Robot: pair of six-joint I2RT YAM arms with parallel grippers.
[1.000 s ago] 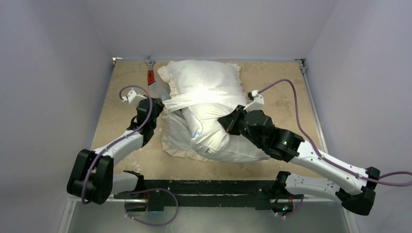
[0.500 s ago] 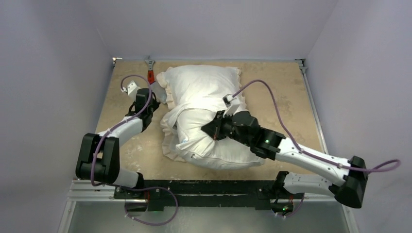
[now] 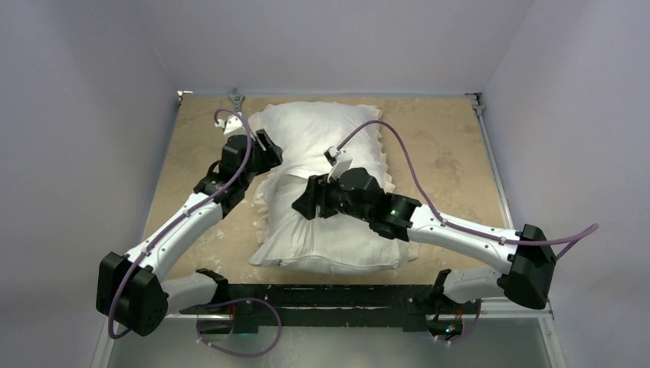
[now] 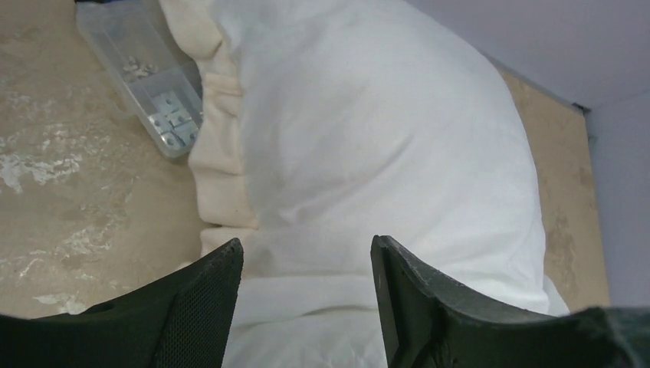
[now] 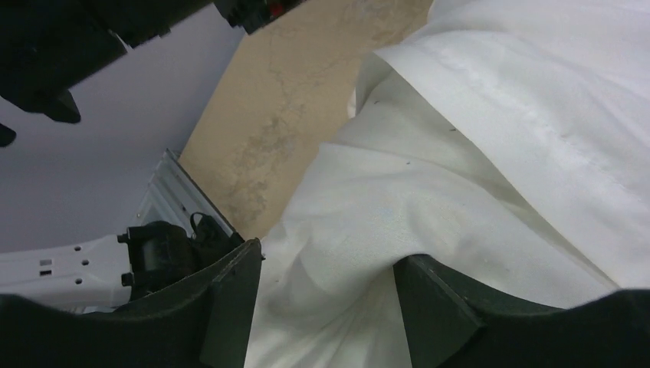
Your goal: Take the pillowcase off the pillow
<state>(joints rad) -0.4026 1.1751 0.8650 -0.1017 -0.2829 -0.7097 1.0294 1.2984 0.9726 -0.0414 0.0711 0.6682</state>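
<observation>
The pillowcase point(image 3: 322, 134) lies white side up at the back of the table, its cream frill point(image 4: 218, 153) running down the left edge. The pillow point(image 3: 329, 238), plain white with faint specks, sticks out of it toward the near edge. My left gripper point(image 3: 268, 149) hovers over the pillowcase's left side, jaws open point(image 4: 306, 264) with nothing between them. Further forward, my right gripper point(image 3: 303, 203) is on the pillow's left part. It is open point(image 5: 326, 268), and a fold of the pillow point(image 5: 383, 207) bulges between its fingers. The pillowcase edge point(image 5: 536, 115) lies above it.
A clear plastic box point(image 4: 146, 77) of small metal parts sits on the tan table point(image 3: 444, 153) just left of the frill. A metal tool head point(image 3: 236, 96) shows at the back edge. Pale walls close in on three sides.
Both grippers have gone from shut to open. The left arm swung up and right to the pillowcase's left side. The right arm moved left, and the pillow shifted left with it.
</observation>
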